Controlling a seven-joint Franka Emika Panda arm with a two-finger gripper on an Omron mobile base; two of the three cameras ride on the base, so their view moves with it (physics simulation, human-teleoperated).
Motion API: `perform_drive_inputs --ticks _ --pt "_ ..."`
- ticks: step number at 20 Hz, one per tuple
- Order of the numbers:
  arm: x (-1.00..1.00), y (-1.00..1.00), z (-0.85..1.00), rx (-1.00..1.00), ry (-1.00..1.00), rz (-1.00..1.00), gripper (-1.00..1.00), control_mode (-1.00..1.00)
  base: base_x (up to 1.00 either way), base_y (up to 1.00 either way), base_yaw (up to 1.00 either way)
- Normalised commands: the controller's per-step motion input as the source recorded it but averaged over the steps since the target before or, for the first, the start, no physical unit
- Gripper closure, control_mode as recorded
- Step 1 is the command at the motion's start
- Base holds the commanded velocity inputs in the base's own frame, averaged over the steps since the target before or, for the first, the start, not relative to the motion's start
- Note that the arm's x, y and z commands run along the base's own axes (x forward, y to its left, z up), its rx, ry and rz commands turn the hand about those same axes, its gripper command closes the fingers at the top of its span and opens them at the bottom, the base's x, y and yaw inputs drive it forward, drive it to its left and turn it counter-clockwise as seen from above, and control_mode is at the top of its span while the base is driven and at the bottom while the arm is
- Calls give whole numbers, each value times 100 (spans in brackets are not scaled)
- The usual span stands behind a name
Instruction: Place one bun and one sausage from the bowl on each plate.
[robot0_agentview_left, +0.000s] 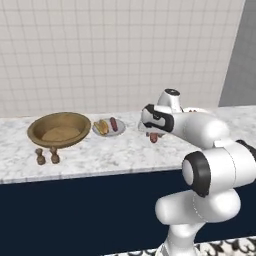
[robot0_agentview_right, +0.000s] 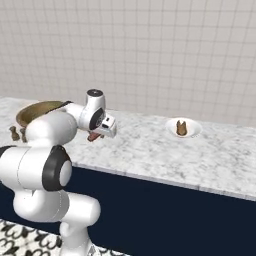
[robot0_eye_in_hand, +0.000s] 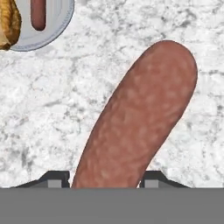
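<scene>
My gripper (robot0_agentview_left: 151, 134) is shut on a reddish-brown sausage (robot0_agentview_left: 153, 137), which hangs over the bare marble counter to the right of the pale grey plate (robot0_agentview_left: 119, 131). In the hand view this sausage (robot0_eye_in_hand: 140, 118) rises between the two fingertips (robot0_eye_in_hand: 54, 178). The grey plate (robot0_eye_in_hand: 59, 28) holds a bun (robot0_eye_in_hand: 8, 22) and another sausage (robot0_eye_in_hand: 38, 13). Left of it sits the wooden bowl (robot0_agentview_left: 35, 129), with nothing showing inside. Farther right along the counter, the white plate (robot0_agentview_right: 194, 131) carries a bun (robot0_agentview_right: 181, 128). From the right base view, the gripper (robot0_agentview_right: 98, 134) and its sausage (robot0_agentview_right: 93, 136) hang beside the bowl (robot0_agentview_right: 30, 112).
Two small brown shakers (robot0_agentview_left: 47, 156) stand near the counter's front edge, in front of the bowl. A tiled wall runs behind the marble counter (robot0_agentview_left: 120, 152). Open marble lies between the two plates.
</scene>
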Motion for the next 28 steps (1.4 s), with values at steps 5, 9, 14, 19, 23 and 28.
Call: perform_drive_inputs --ticks 5,9,14,19,23,28 --pt "0 0 0 0 0 0 100 100 37 -99 3" --pt "0 0 0 0 0 0 100 100 67 -60 0" --pt "0 0 0 0 0 0 100 100 37 -33 -24" --pt "0 0 0 0 0 0 100 100 64 -38 -16" --pt "84 -28 -10 1 2 10 100 -100 0 0 0" --pt "90 -40 -38 -5 2 26 100 -100 0 0 0"
